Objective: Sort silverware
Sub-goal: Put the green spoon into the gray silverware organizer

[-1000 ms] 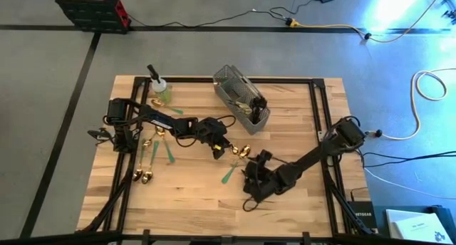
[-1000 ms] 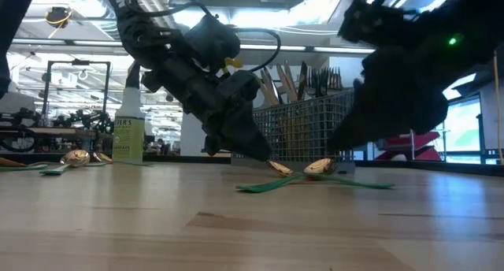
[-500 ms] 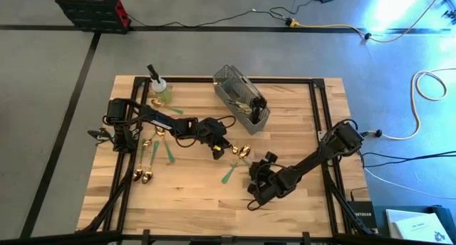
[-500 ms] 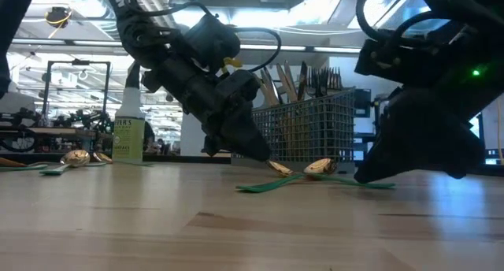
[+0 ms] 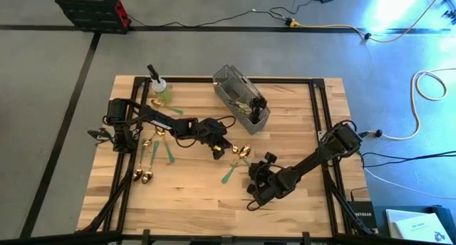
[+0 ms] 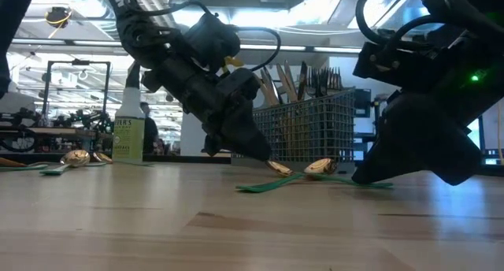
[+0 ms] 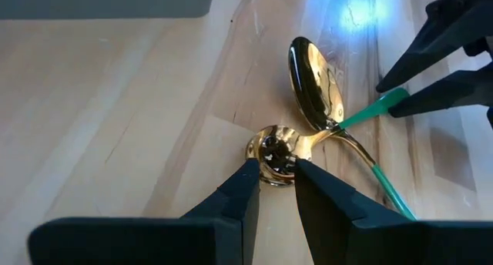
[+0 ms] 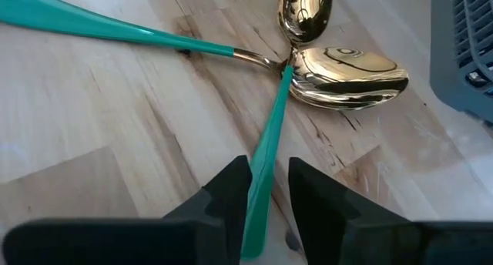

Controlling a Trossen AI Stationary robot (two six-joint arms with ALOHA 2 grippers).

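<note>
Green handles cross (bowls touching): left gripper [image 7: 269, 189] pinches one gold spoon [image 7: 276, 151], right gripper [image 8: 268, 189] the same spoon's handle [image 8: 266, 157]; lifting either may drag its neighbour.

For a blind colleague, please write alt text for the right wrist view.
The right gripper closes its two dark fingers around a spoon's green handle. This handle crosses a second green-handled spoon where two gold bowls meet on the wooden table.
</note>
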